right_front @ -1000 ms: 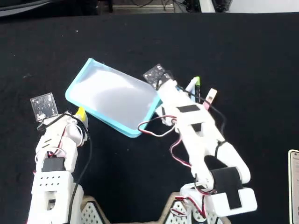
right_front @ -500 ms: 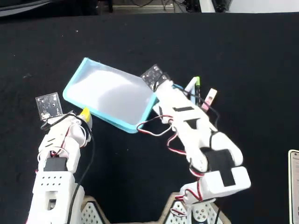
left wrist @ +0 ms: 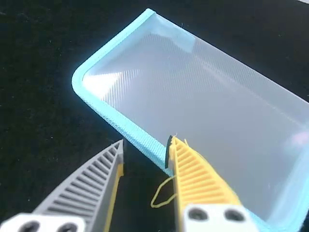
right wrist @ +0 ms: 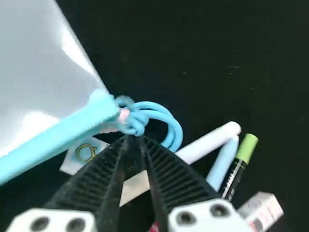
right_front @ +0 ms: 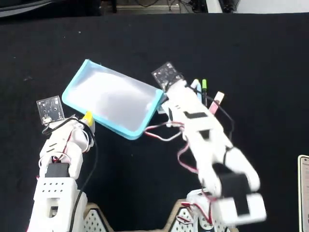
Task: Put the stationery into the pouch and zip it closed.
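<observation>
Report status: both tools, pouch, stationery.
Left tool open at pouch edge. Right tool shut on zip cord. Pens outside pouch.

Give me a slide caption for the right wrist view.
Right gripper pinching the blue cord on the pouch, pens lying nearby.

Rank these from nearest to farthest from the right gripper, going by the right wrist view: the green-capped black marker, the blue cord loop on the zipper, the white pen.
1. The blue cord loop, at the right gripper tips, on the pouch's corner.
2. The white pen, beyond the loop.
3. The green-capped black marker, on the pen's far side.
</observation>
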